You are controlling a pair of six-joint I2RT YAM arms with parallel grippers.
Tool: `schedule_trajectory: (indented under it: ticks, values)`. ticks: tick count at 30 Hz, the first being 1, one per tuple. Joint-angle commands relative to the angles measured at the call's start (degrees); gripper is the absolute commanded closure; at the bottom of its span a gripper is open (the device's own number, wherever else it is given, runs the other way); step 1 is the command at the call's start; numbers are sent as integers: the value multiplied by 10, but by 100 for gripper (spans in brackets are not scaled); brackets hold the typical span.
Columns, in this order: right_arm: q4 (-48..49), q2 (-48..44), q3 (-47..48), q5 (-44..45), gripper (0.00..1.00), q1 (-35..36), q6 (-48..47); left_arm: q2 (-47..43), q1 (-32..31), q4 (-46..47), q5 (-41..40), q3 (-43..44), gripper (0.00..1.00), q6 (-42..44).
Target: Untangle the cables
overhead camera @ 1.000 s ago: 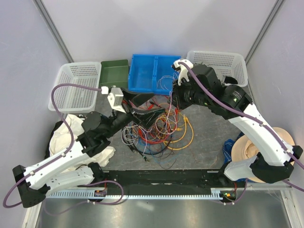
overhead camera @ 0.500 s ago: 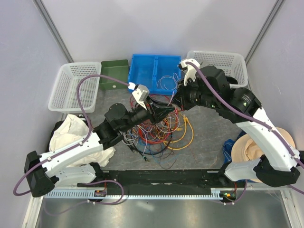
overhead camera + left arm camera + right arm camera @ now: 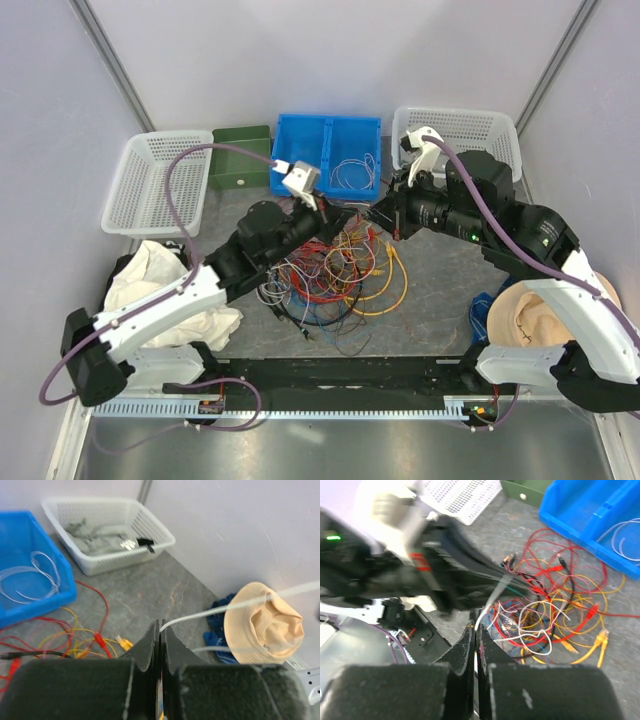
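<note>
Left to right:

- Left white basket [image 3: 150,185] sits at the far left of the table. We see a white cloth [image 3: 140,275] heaped in front of it, beside the left arm.
- Green bin [image 3: 240,160] sits between that basket and the blue bin [image 3: 300,160].
- Left gripper [image 3: 160,627] is above the far edge of the pile. Its jaws are pinched tight on a white cable [image 3: 200,615], which runs taut out to the right.
- Cable tangle [image 3: 335,275] is mid-table, in front of the blue bin and below both grippers. We make out red, orange, yellow, white, blue and black strands, knotted together.
- A loose coil of pale wire [image 3: 352,175] lies in the blue bin's right compartment.
- Right gripper [image 3: 475,627] is just beside the left one, tips near each other. Its jaws are clamped on the same white cable, which leads up to the left gripper's fingers.
- Right white basket [image 3: 115,562] is at the far right and holds something grey. It is a crumpled cloth.
- Tan hat [image 3: 525,315] sits at the right edge, with a blue cloth [image 3: 483,303] touching it.
</note>
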Motion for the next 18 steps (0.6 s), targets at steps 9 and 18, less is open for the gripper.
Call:
schedule_trajectory:
  ticks: [9,18]
  values:
    - [214,-48,-22,3,100,2,43,73,6,-15,76,12,98,-58]
    - [243,7,-11,62,100,2,33,-25,9,-138,-38,28,1,-12]
